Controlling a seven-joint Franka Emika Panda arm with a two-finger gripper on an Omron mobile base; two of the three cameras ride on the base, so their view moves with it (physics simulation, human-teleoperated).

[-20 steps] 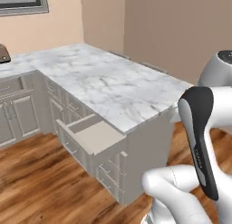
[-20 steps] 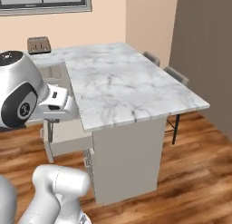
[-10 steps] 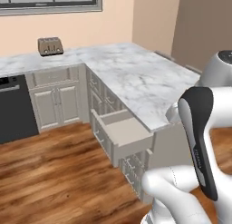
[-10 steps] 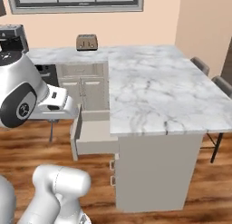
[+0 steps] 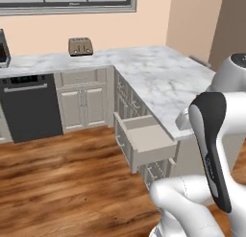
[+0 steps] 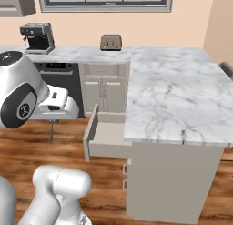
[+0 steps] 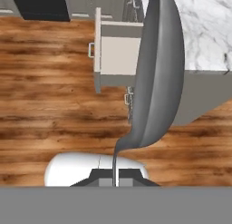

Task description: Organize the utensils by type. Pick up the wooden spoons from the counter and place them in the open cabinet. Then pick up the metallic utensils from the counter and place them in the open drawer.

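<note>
A white marble bench [image 6: 173, 96] with grey veining runs along the wall and turns into a peninsula above grey-beige cabinet fronts. Below it lies a brown wooden floor [image 5: 62, 183]. A black dishwasher [image 5: 30, 106] sits under the wall run. One shallow drawer [image 6: 107, 137] stands pulled open from the peninsula's side, its pale inside bare. A coffee machine [image 6: 37, 37] and a toaster [image 6: 111, 42] stand on the bench by the wall. In the hand view, the hand [image 7: 115, 177] is closed tight on the thin handle of a silver-grey metal spoon [image 7: 156, 78], whose large bowl hangs over the floor just beside the open drawer.
</note>
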